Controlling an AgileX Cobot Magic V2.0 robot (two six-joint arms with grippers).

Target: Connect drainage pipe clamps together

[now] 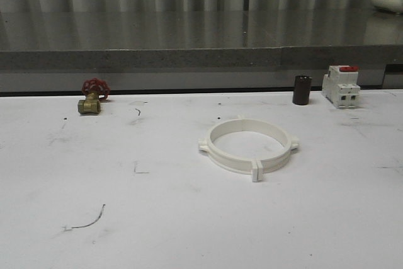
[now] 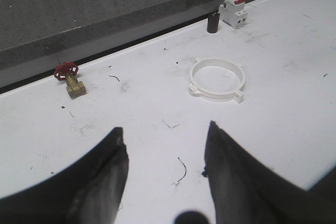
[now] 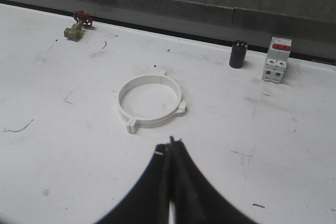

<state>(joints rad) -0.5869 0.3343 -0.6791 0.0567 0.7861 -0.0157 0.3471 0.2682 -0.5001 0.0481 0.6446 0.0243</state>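
Drainage pipe clamps (image 1: 248,145) joined into one flat ring, mid-bench (image 1: 189,218), slightly right. Far right: dark cylinder (image 1: 301,90), white breaker (image 1: 341,85). Far left: brass valve (image 1: 92,97), red handwheel. Left hand (image 2: 165,169) half open, grasping nothing; right hand (image 3: 171,148) clenched, empty, near side of ring.
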